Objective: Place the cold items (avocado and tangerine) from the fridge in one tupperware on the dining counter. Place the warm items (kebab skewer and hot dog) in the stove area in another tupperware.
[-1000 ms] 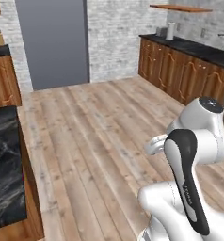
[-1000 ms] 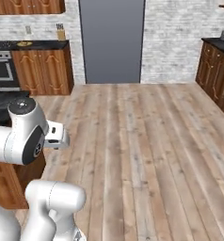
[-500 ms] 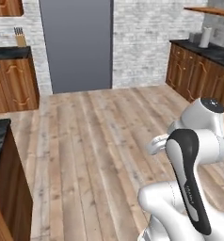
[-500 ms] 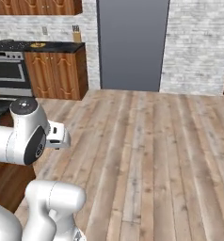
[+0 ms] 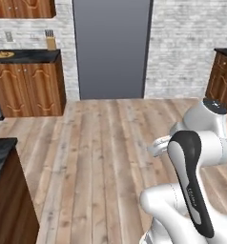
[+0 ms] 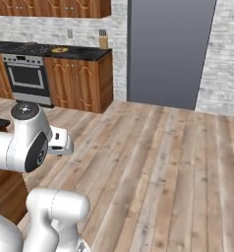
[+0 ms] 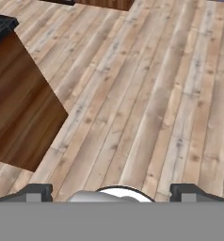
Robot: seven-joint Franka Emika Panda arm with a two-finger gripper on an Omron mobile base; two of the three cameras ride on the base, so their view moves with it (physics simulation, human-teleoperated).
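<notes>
The pincer (image 7: 111, 193) has its tips spread wide apart with nothing between them, above the wooden floor (image 7: 147, 94). The grey door (image 5: 111, 47) stands shut ahead, and the stove (image 6: 26, 78) sits left of it

Rendered kitchen: a tall grey door set in a whitewashed brick wall (image 5: 182, 43), flanked by wooden cabinets (image 5: 27, 88) with dark countertops (image 6: 50, 50), an oven (image 6: 25, 78), and pale plank flooring (image 7: 147, 94).
</notes>
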